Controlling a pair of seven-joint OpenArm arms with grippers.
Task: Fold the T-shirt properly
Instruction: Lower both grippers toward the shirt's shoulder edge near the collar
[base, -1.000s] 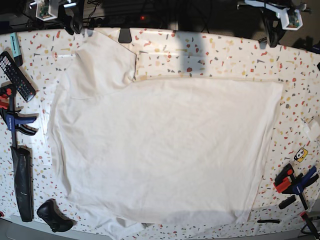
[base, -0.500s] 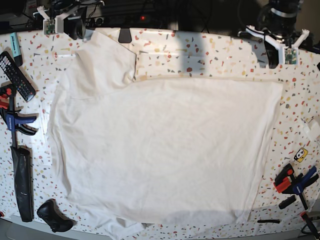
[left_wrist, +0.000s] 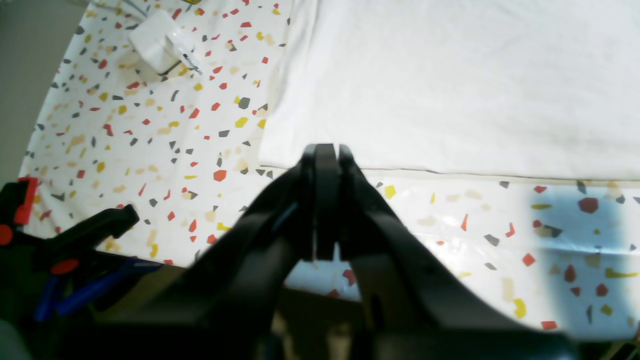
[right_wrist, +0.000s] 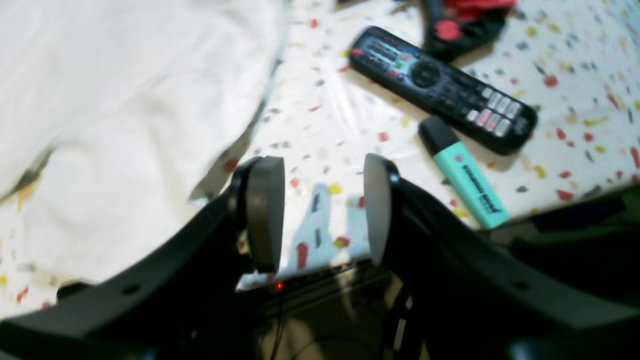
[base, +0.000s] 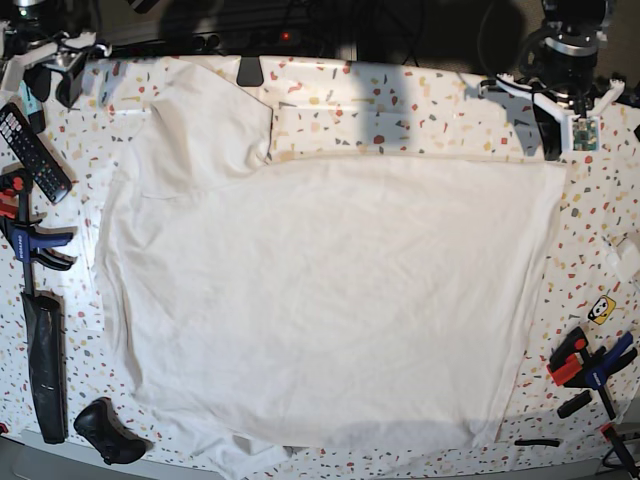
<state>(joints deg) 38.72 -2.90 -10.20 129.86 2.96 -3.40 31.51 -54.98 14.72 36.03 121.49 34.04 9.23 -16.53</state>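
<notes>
The white T-shirt (base: 330, 300) lies spread flat over most of the speckled table (base: 430, 110), with one sleeve (base: 210, 120) pointing to the back left. My left gripper (base: 548, 130) is shut and empty. In the left wrist view its tip (left_wrist: 325, 150) sits right at the shirt's straight edge (left_wrist: 450, 90), beside a corner of it. My right gripper (base: 62, 85) is open at the back left corner. In the right wrist view (right_wrist: 320, 210) it hangs over bare table just right of the shirt (right_wrist: 125, 110), holding nothing.
A black remote (right_wrist: 440, 90) and a teal highlighter (right_wrist: 465, 180) lie right of my right gripper. Clamps (base: 30, 240), a long black tool (base: 45, 365) and a black object (base: 108, 432) line the left edge. More clamps (base: 590, 365) and a white adapter (left_wrist: 157, 42) are at the right.
My left arm has come down toward the shirt's back right corner. My right arm has swung out to the table's back left corner. The shirt has not moved.
</notes>
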